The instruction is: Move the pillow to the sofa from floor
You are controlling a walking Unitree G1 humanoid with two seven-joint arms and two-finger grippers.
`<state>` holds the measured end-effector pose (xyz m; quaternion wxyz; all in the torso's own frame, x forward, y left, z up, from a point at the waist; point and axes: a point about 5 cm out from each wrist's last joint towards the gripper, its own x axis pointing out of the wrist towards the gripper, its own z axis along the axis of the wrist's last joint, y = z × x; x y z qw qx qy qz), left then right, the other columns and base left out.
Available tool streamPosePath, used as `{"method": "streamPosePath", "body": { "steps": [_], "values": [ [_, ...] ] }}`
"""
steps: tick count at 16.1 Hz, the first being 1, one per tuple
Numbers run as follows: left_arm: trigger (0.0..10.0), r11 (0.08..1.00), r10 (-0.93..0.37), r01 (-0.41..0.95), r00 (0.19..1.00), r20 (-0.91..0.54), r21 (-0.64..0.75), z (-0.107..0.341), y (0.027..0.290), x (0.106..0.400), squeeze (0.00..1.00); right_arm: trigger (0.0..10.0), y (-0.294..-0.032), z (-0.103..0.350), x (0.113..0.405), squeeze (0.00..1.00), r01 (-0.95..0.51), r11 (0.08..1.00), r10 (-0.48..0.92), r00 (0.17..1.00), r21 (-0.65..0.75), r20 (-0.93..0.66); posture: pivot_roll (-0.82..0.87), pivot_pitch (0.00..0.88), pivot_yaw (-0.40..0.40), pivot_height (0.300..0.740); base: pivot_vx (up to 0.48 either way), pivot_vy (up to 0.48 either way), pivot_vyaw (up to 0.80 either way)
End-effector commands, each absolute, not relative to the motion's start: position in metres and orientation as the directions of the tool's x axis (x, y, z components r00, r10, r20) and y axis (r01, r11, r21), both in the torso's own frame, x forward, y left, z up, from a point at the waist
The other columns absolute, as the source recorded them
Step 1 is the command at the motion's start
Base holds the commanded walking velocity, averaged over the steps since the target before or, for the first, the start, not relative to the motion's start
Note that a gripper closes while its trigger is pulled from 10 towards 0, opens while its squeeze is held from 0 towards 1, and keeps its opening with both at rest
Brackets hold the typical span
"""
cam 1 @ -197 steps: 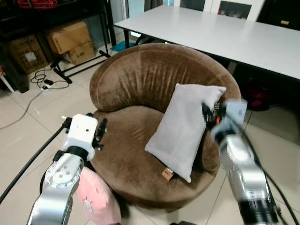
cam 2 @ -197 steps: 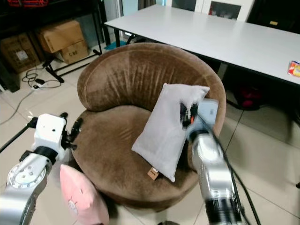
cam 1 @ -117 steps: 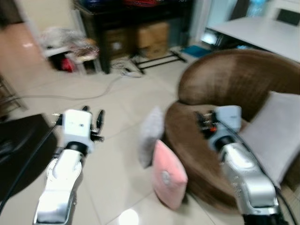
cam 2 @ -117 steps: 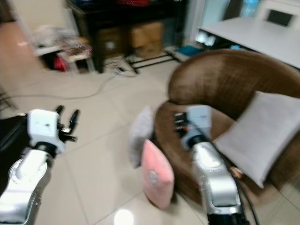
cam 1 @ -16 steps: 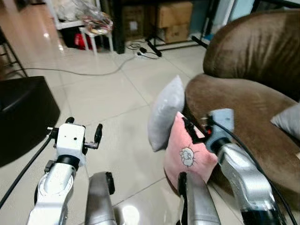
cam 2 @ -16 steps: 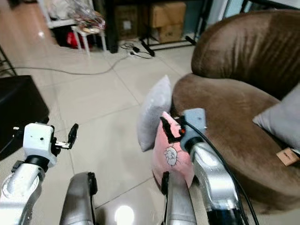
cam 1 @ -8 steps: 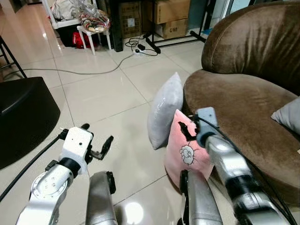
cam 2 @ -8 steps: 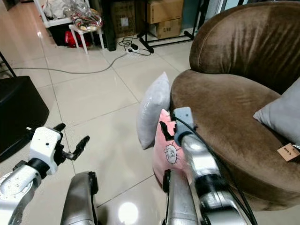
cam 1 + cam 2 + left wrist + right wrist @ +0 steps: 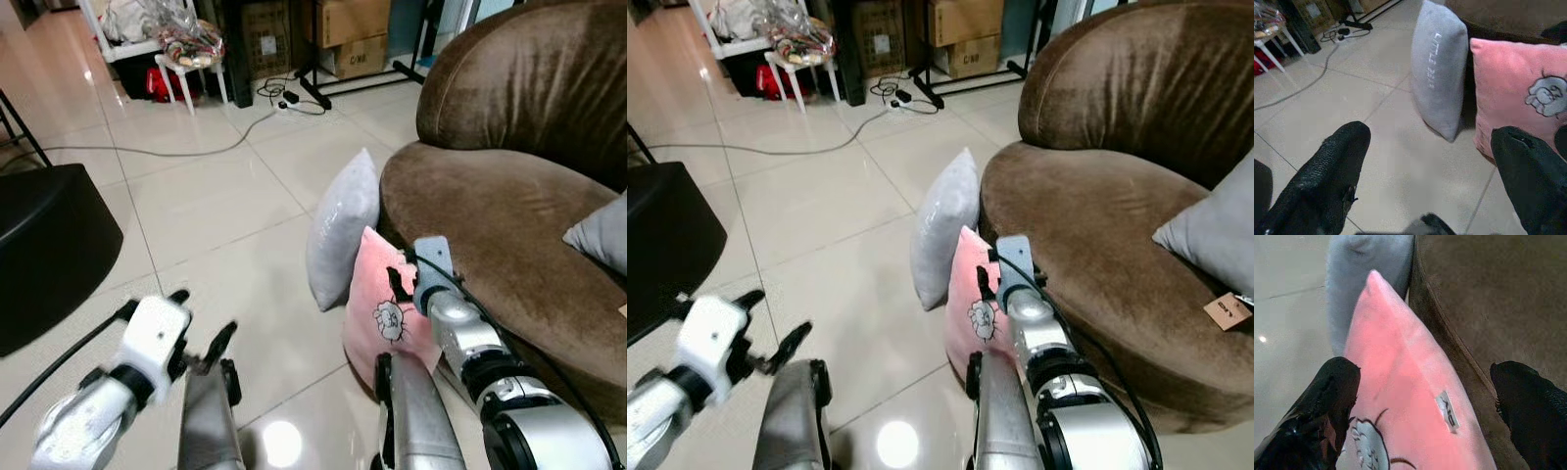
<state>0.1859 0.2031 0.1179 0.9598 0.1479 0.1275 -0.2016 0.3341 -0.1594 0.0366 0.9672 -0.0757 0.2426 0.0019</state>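
Closer now, right gripper (image 9: 1425, 396) gapes wide astride pink pillow (image 9: 1410, 396); left gripper (image 9: 1430, 161) open; sofa (image 9: 509, 225) holds grey pillow (image 9: 600, 238).

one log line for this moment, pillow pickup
right gripper open over pink pillow | pillow on floor against sofa | left gripper open, low over floor

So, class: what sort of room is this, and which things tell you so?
Probably a home living room: a round brown sofa, a pink pillow and a grey pillow leaning against it on the tiled floor, cardboard boxes stored behind.
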Motion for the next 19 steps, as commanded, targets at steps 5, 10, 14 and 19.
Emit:
{"method": "streamPosePath", "body": {
  "steps": [5, 10, 14, 19],
  "values": [
    [10.0, 0.857, -0.361, 0.452, 0.869, -0.338, 0.247, 0.142, 0.213, 0.156, 0.78, 10.0, -0.165, 0.036, 0.336, 0.00, -0.013, 0.976, -0.092, 0.879, -0.215, -0.468, 0.05, 0.148, -0.006, 0.486, 0.000, 0.000, 0.00],
    [10.0, 0.851, -0.336, 0.465, 0.838, -0.429, 0.242, 0.155, 0.222, 0.118, 0.78, 10.0, -0.167, 0.028, 0.330, 0.00, 0.050, 0.964, -0.179, 0.852, -0.262, -0.493, 0.10, 0.218, 0.008, 0.486, 0.000, 0.000, 0.00],
    [10.0, 0.846, -0.360, 0.494, 0.806, -0.470, 0.200, 0.157, 0.220, 0.104, 0.78, 10.0, -0.168, 0.018, 0.322, 0.00, 0.057, 0.966, -0.191, 0.812, -0.251, -0.551, 0.10, 0.219, 0.012, 0.486, 0.000, 0.000, 0.00],
    [10.0, 0.830, -0.393, 0.530, 0.777, -0.491, 0.175, 0.157, 0.217, 0.101, 0.78, 0.0, -0.162, 0.018, 0.323, 0.00, 0.020, 0.971, -0.154, 0.818, -0.239, -0.555, 0.10, 0.211, 0.009, 0.486, 0.000, 0.000, 0.00]
  ]
}}
